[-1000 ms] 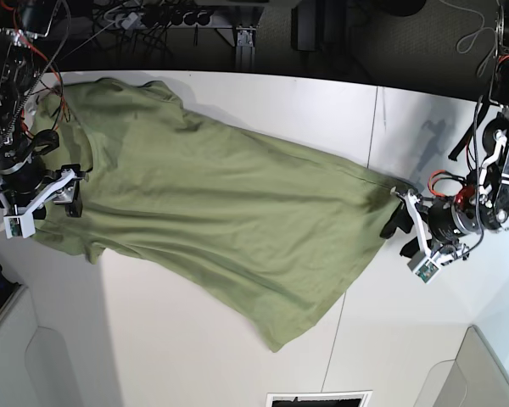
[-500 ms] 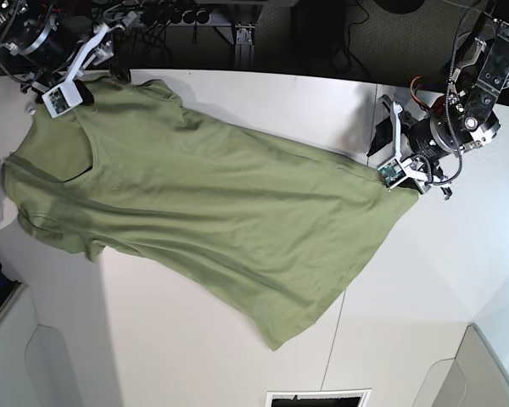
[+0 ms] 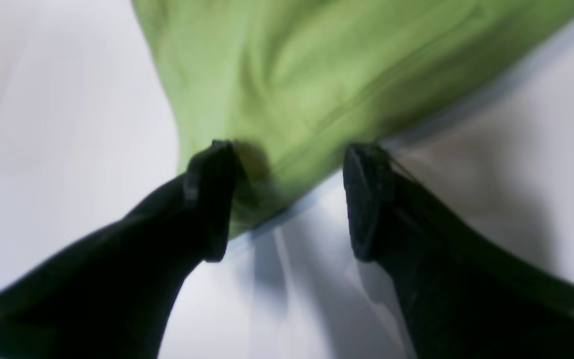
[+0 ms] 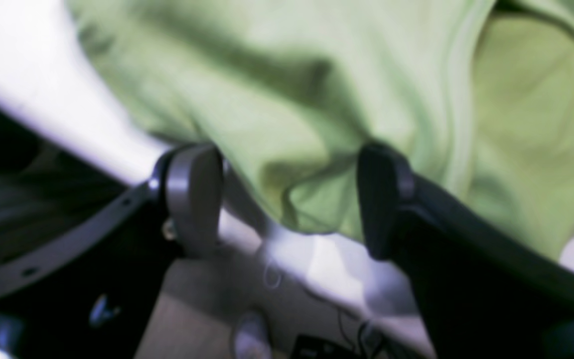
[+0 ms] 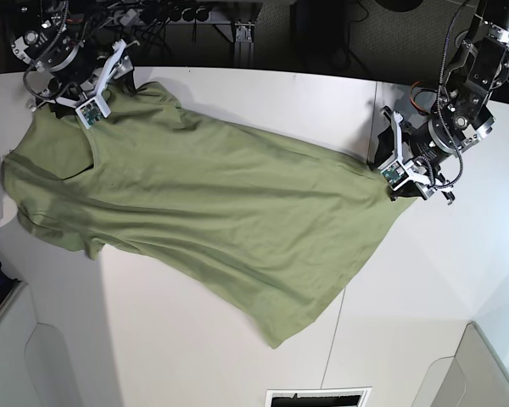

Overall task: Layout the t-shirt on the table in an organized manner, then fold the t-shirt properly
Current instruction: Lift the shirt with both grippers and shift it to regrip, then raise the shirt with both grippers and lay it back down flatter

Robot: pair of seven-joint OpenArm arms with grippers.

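Note:
The olive-green t-shirt (image 5: 220, 203) lies spread diagonally across the white table (image 5: 195, 339), collar end at the left and hem at the right. My right gripper (image 5: 123, 83) stands open at the shirt's far-left shoulder by the table's back edge. In the right wrist view a rumpled fold of the t-shirt (image 4: 317, 99) sits between the spread fingers (image 4: 195, 194) of the right gripper (image 4: 287, 199). My left gripper (image 5: 382, 170) is open at the far hem corner. The left wrist view shows that corner of the t-shirt (image 3: 292, 75) reaching between the fingers (image 3: 366, 204) of the left gripper (image 3: 289, 199).
Thin dark seams (image 5: 375, 119) cross the table. Cables and a power strip (image 5: 170, 17) lie beyond the back edge. Grey panels stand at the near left (image 5: 8, 356) and near right (image 5: 483, 373) corners, and a dark slot (image 5: 318, 398) sits at the front edge.
Both arms have shifted a short way back at the shirt's two ends: the right to the far shoulder, the left to the upper hem corner. The collar end now lies spread open.

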